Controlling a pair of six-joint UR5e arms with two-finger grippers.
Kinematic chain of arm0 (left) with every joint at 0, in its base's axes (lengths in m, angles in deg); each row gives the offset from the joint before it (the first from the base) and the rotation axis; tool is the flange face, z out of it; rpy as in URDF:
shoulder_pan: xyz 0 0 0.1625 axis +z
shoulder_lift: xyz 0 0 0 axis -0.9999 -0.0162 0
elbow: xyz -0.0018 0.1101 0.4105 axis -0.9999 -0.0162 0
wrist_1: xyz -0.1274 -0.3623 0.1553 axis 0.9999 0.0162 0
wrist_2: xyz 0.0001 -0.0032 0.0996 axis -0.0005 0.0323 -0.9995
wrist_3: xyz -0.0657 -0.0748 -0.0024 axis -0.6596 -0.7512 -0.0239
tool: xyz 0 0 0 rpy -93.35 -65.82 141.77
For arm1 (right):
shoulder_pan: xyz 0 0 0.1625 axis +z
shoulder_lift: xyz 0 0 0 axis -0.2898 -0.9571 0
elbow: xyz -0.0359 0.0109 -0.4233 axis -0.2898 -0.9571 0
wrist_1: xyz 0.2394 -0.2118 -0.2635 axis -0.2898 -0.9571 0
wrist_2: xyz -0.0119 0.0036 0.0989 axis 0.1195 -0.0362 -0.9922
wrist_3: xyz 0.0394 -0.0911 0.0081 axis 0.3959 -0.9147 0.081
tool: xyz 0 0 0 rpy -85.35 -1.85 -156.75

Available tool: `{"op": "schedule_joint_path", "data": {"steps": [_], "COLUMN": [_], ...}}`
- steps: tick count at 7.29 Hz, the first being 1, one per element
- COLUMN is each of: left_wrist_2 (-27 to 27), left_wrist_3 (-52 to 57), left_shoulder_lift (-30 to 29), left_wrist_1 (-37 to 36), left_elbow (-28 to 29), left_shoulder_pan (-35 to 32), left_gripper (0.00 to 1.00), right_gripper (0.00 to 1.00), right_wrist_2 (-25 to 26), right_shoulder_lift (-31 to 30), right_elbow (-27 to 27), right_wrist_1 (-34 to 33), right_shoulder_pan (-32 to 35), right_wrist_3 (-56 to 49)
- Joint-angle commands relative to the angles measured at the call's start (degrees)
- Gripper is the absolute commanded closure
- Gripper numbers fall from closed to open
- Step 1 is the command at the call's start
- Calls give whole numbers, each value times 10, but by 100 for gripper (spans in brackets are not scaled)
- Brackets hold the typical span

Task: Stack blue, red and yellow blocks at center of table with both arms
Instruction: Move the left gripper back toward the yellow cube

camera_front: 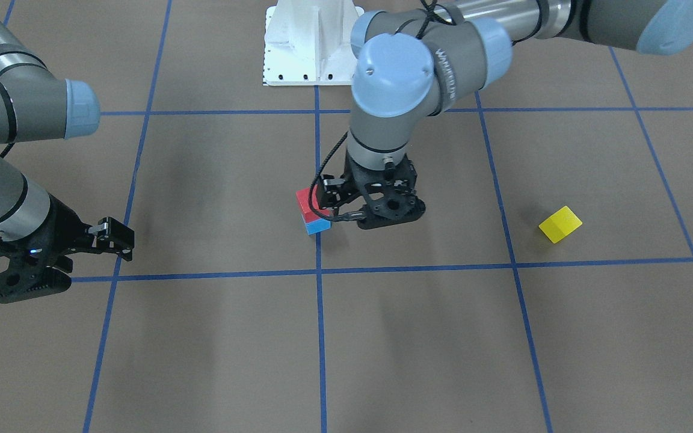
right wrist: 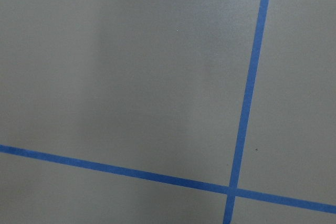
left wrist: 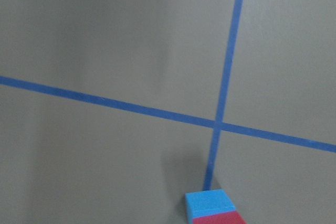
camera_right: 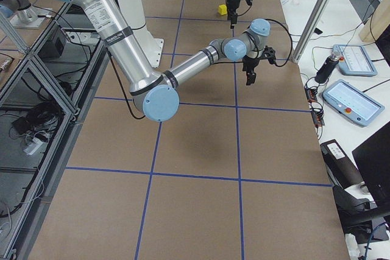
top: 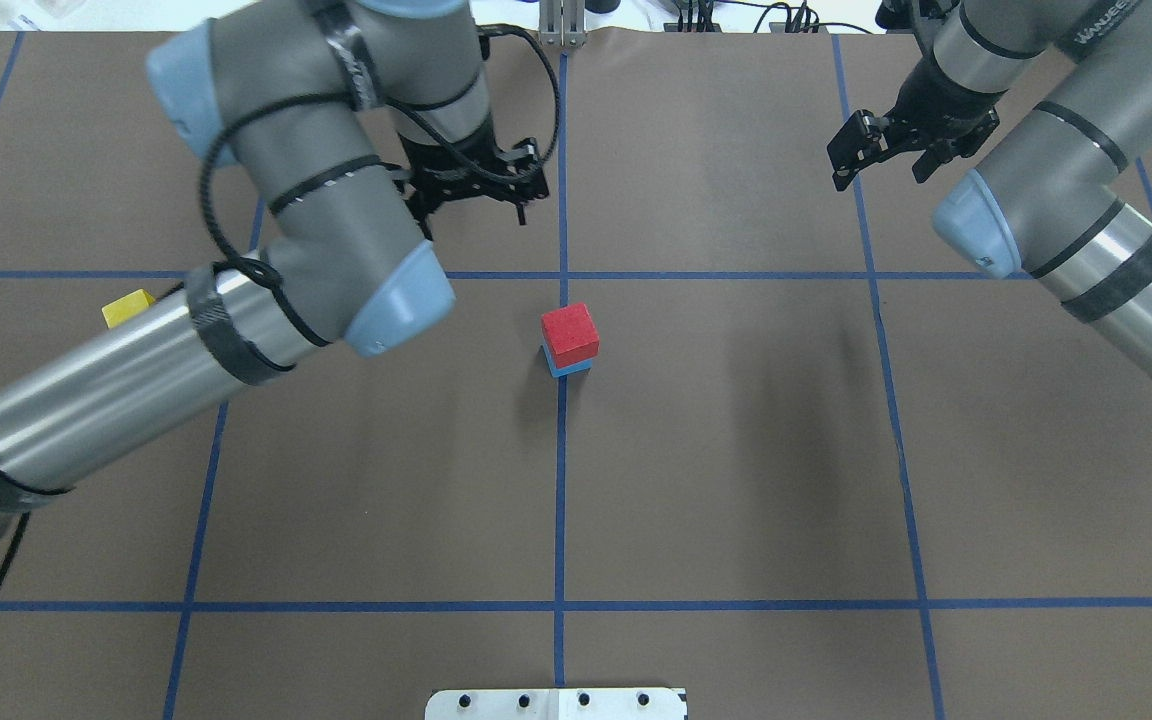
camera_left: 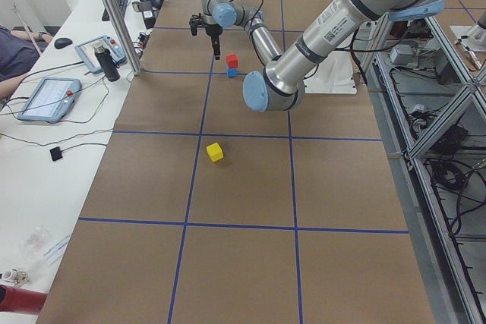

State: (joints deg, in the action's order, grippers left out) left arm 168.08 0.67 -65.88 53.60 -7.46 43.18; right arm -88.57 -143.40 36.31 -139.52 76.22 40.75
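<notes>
A red block (top: 569, 332) sits on a blue block (top: 568, 366) at the table's centre crossing; the stack also shows in the front view, red block (camera_front: 307, 201) over blue block (camera_front: 317, 226). The left wrist view shows the blue block (left wrist: 209, 203) and a strip of the red block (left wrist: 220, 219) at its bottom edge. A yellow block (camera_front: 560, 224) lies alone on the robot's left side, half hidden by the left arm in the overhead view (top: 128, 307). My left gripper (top: 473, 210) is open and empty, raised just beside the stack. My right gripper (top: 881, 170) is open and empty, far off to the right.
The table is brown paper with a blue tape grid (top: 562, 500). The white robot base plate (camera_front: 313, 42) stands at the robot's edge. Operators' desks with tablets (camera_left: 47, 96) run along the far side of the table.
</notes>
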Motion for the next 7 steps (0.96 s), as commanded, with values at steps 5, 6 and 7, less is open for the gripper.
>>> {"op": "schedule_joint_path", "data": {"steps": [5,6,7], "left_wrist_2": [9,7,6], "left_wrist_3": [185,127,65], "left_shoulder_lift": [354,358,357], "left_wrist_1": [110,170,222], "left_elbow": [-120,-80,-47], "left_shoulder_pan": [-119,-116,-113], "left_gripper": [0,0,0], "right_gripper": [1,1,1], "right_wrist_2": [0,1,2], "right_shoulder_lift": [-2,-2,-3], "right_elbow": [0,-1,-1], "right_wrist_1": [1,1,1], "right_shoulder_pan": [2,1,1], "right_wrist_3": [1,2,2]}}
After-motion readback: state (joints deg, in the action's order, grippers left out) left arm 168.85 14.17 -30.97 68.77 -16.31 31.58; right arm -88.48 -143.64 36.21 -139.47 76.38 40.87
